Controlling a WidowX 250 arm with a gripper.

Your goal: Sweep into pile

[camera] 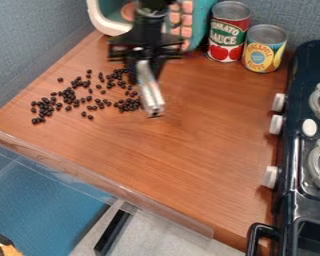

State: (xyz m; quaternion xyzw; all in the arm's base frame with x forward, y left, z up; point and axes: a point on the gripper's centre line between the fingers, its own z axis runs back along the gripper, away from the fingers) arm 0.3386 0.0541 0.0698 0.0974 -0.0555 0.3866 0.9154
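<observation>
A black gripper [144, 70] is hanging over a brown wooden counter [189, 145], its arm entering from 12 o'clock, and is holding a slim silvery tool [150, 90] between its fingers. The tool is tilting slightly, its lower end pointing toward 6 o'clock; whether that end is touching the counter, one cannot tell. Small black beans [69, 95] are lying scattered between 9 and 11 o'clock, some bunching in loose clumps, others sitting singly, with the rightmost clump resting just beside the tool, on its 9 o'clock side. Behind the gripper, near 12 o'clock, a teal and white toy appliance [201, 25] is standing with rows of pinkish buttons partly showing. Two cans are standing upright at 1 o'clock: a red-and-green-labeled can [228, 32] and, near it on its 3 o'clock side, a yellow-and-blue-labeled can [264, 48]. A dark toy stove [289, 200] is lining the counter from 2 to 5 o'clock, its white knobs [276, 125] facing the wood. A clear panel [169, 217] is running along the counter's front edge, between 9 and 5 o'clock.
</observation>
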